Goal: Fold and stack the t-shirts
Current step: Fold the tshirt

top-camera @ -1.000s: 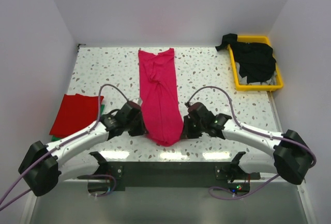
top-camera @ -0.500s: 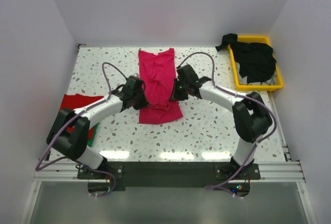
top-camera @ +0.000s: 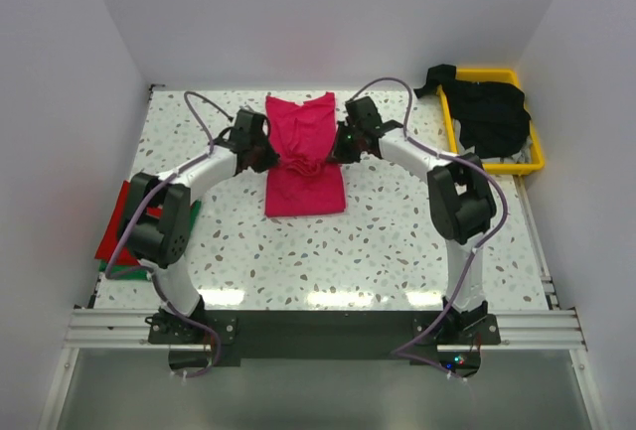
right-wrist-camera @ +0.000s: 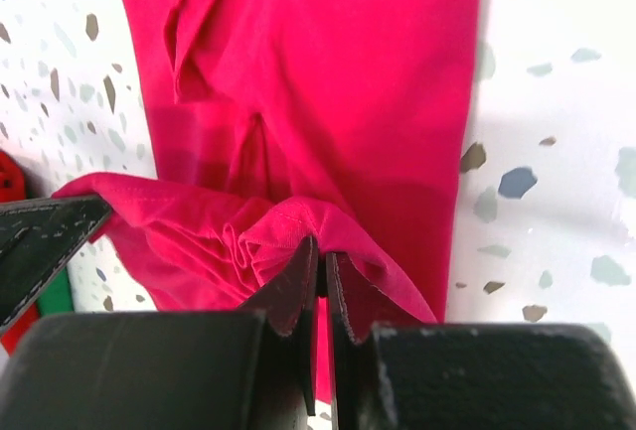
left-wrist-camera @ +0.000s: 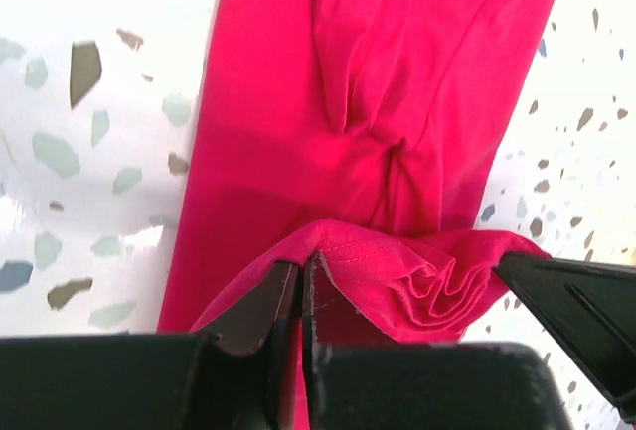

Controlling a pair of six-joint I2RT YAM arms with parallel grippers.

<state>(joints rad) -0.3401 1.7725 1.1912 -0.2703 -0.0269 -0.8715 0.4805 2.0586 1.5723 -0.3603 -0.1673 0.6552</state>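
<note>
Left gripper (left-wrist-camera: 301, 276) and right gripper (right-wrist-camera: 321, 256), nearly closed, clamp the pink t-shirt (top-camera: 305, 190); we should lay both hem corners down evenly.

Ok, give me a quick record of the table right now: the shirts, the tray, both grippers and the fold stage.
pink t-shirt: lengthwise at the far middle of the table, near hem raised and doubled back over its body
left gripper: shut on the hem's left part
right gripper: shut on the hem's right part
red t-shirt: flat at the left edge, partly hidden by the left arm
yellow tray: far right corner
black t-shirts: heaped unfolded in the tray, one spilling over its far-left rim
fold stage: hem not yet released
</note>
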